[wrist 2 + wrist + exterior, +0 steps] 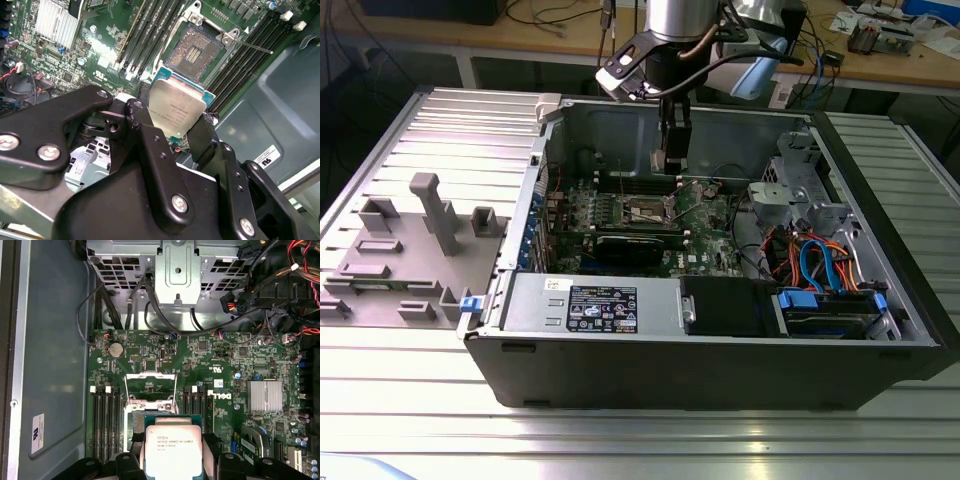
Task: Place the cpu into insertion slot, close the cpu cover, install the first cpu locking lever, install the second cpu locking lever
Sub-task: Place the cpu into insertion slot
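The fingers (146,131) were about half open on two opposite edges of the cpu (176,106). The gripper (174,122) held it above the board, metal top toward the wrist. Close beneath lay the insertion slot (195,47), bare and open, with the cpu cover (150,375) raised beside it. The motherboard (225,355) sat low in the far half of the case (720,345). By my judgement, a tilted or off-square descent could bend the socket's contacts, and a slack pinch could drop the chip. In the first wrist view the cpu hid part of the slot. Its orientation marks could not be made out.
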`<state>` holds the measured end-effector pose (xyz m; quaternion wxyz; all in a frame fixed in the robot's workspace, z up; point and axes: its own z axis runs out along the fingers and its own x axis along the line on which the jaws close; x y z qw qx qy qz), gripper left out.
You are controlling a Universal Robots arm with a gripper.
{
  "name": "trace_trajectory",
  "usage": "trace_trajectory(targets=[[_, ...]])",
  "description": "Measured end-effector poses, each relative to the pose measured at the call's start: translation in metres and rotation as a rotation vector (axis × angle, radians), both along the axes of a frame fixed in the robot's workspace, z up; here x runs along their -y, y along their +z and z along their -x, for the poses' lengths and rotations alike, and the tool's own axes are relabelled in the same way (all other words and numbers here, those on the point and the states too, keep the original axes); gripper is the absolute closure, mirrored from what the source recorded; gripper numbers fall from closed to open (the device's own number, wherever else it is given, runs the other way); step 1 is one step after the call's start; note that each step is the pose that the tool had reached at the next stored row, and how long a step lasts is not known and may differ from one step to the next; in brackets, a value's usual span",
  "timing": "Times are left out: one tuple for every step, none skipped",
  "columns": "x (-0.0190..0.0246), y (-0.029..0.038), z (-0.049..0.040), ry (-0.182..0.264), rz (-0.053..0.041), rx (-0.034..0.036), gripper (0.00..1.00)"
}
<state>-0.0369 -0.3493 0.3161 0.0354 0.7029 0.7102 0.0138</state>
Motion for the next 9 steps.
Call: trace_trajectory(targets=[[0.0000, -0.0007, 0.0000, 0.000, -0.0001, 0.0000, 0.46], [0.0000, -0.0013, 0.0000, 0.000, -0.0005, 0.0000, 0.46], [0.0000, -0.0022, 0.0001, 0.000, -0.0013, -0.0001, 0.46], [0.0000, -0.0031, 0.0001, 0.000, -0.0029, 0.0000, 0.46], [0.0000, -0.0042, 0.0001, 0.000, -0.0045, 0.0000, 0.46], [0.0000, -0.0049, 0.0001, 0.000, -0.0048, -0.0002, 0.46], [0.0000, -0.0049, 0.0001, 0.000, -0.0048, -0.0002, 0.46], [0.0000, -0.0050, 0.0001, 0.000, -0.0049, -0.0001, 0.46], [0.0000, -0.0055, 0.0001, 0.000, -0.0050, -0.0001, 0.46]])
